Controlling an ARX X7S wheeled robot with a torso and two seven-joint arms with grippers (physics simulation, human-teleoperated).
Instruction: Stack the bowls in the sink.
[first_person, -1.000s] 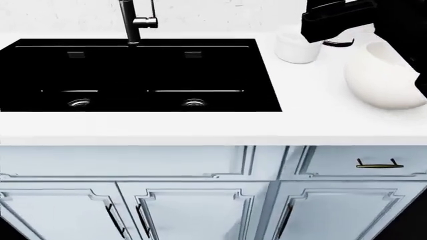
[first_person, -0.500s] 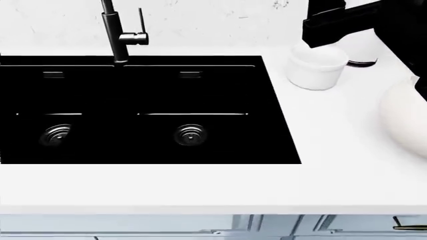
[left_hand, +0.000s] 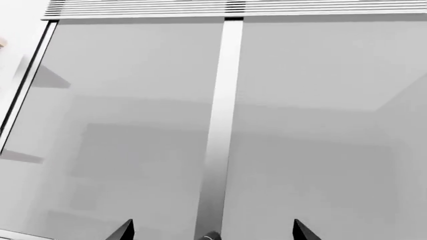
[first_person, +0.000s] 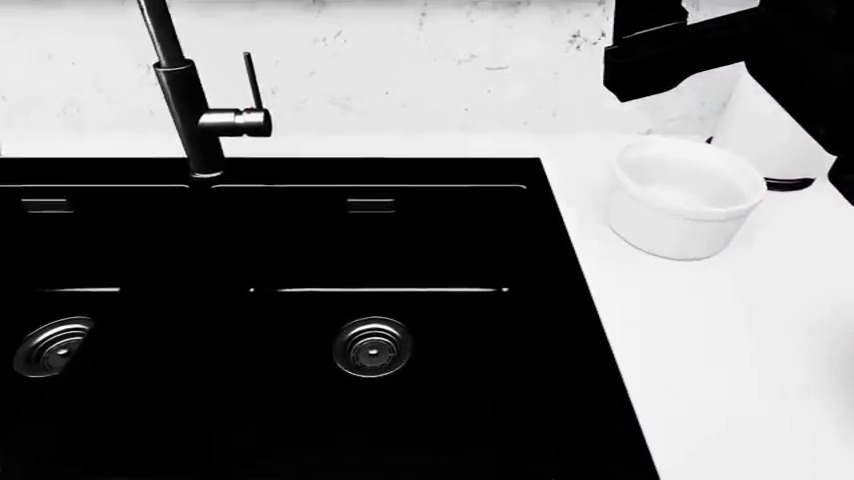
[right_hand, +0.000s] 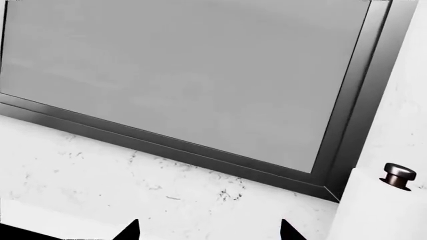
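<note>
Head view: the black sink (first_person: 267, 400) filled the frame, both basins bare, and the smaller bowl (first_person: 683, 212) sat upright on the white worktop (first_person: 721, 380) just right of it; the large bowl was out of sight.

Left wrist view: fingers (left_hand: 124, 231) apart, facing grey cabinet panels (left_hand: 133, 125).

Right wrist view: fingers (right_hand: 131, 231) apart too, gripping nothing.

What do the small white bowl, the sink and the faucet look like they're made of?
The small bowl looks like glazed white ceramic: thick lipped rim, smooth soft sheen. The sink appears to be glossy black composite or enamelled material, uniformly dark with thin bright reflections; its drains look like brushed steel. The faucet seems dark-finished metal, with a pale highlight along its stem.
</note>
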